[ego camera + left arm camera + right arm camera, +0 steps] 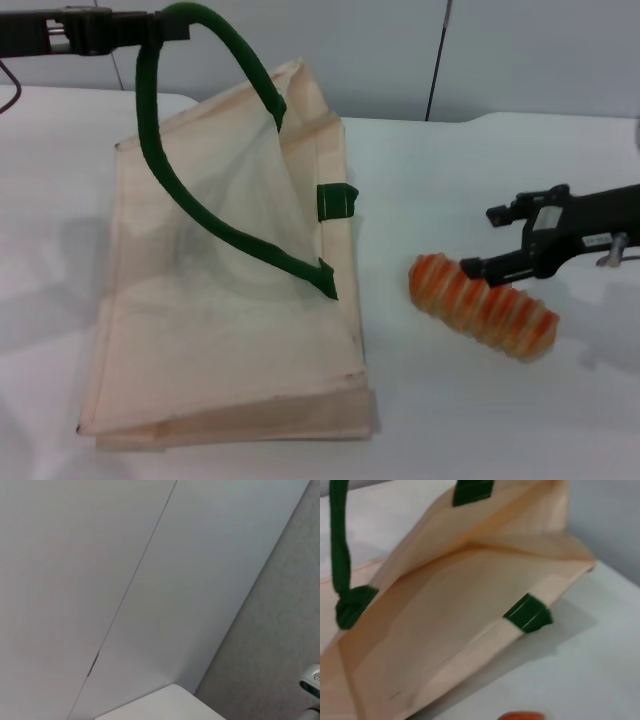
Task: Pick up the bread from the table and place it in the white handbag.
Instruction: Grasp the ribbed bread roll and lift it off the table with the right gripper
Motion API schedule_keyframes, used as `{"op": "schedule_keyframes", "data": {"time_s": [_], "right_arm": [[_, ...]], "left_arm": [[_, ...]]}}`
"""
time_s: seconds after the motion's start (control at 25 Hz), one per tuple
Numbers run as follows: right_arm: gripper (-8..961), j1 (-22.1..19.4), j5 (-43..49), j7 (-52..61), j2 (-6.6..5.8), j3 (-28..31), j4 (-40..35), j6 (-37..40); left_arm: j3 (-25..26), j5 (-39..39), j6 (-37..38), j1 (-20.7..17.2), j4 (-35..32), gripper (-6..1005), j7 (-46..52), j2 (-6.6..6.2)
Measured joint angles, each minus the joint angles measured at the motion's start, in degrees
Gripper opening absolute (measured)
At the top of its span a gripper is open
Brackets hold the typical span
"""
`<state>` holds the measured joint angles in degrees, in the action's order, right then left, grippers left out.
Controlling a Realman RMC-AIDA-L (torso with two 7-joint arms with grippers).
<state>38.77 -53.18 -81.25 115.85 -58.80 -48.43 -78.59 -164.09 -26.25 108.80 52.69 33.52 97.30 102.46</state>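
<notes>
The bread (485,305), an orange and cream striped loaf, lies on the white table (470,420) to the right of the white handbag (220,330). My left gripper (150,28) is at the back left, shut on the bag's upper green handle (165,170), and holds it up so the bag's mouth gapes toward the right. My right gripper (478,241) is open, just behind the loaf's left end and a little above it, not holding it. The right wrist view shows the open bag (450,625) and the tip of the bread (520,715).
The bag's second green handle stub (337,201) lies at its right edge. A grey panelled wall (500,50) stands behind the table. The left wrist view shows wall panels (125,580) and a table corner (165,705).
</notes>
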Motion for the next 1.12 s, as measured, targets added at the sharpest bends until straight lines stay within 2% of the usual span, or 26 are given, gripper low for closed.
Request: {"op": "schedule_keyframes", "data": {"time_s": [0.32,0.6,1.12], "right_arm": [[895,1.44,0.41,1.81,-0.16,-3.65,3.7,0.14],[894,2.93,2.5,1.83,-0.03,-4.05,7.95,6.69],[893,4.56,4.98,1.74,-0.01,-5.06,11.98,8.23]], "left_arm": [[0.0,0.0,-0.09,0.04,-0.14,144,0.0,0.02],[0.0,0.0,-0.09,0.11,-0.33,144,0.0,0.02],[0.0,-0.26,-0.17,0.09,-0.39,144,0.0,0.02]]}}
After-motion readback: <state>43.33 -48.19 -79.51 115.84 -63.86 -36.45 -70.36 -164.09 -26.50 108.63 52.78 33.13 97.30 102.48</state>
